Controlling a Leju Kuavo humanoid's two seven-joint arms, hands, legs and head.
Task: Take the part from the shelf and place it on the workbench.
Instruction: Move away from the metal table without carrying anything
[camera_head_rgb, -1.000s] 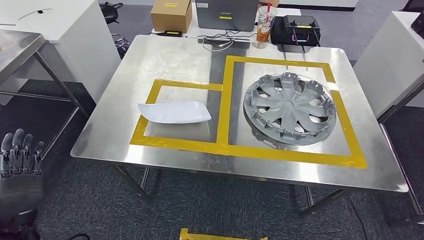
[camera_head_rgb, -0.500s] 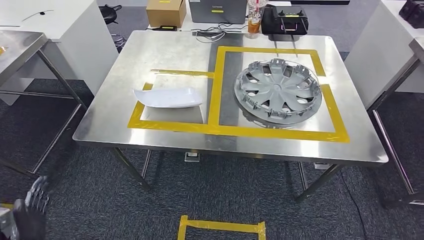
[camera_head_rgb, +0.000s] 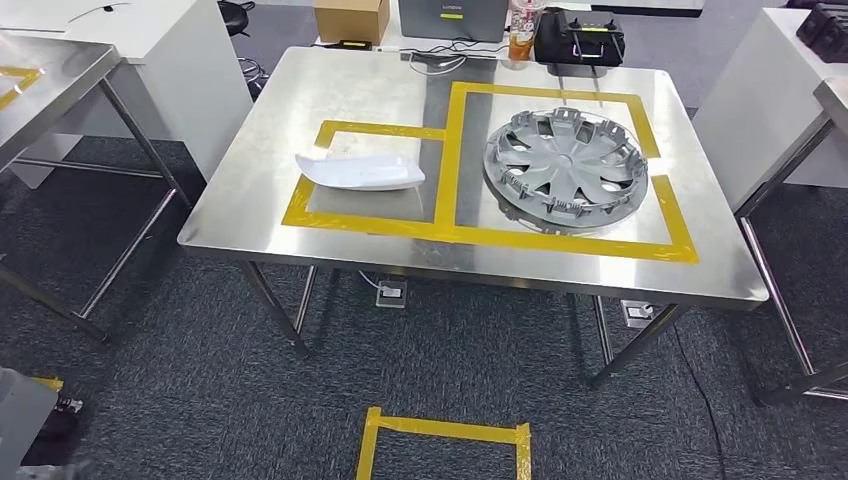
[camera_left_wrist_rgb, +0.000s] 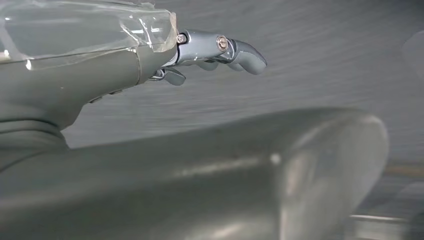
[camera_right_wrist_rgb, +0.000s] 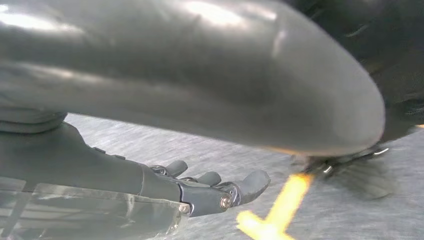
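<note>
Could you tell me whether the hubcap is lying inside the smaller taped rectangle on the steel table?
No, the hubcap lies inside the larger yellow-taped rectangle, while the smaller taped rectangle holds the white part.

Hubcap (camera_head_rgb: 567, 166) and white part (camera_head_rgb: 360, 172) on workbench (camera_head_rgb: 300, 90)

On the bench (camera_head_rgb: 300, 120) ahead of me, the cover (camera_head_rgb: 360, 172) lies left and the hubcap (camera_head_rgb: 566, 166) right. A box (camera_head_rgb: 351, 19) and cup (camera_head_rgb: 520, 38) stand beyond its far edge.
</note>
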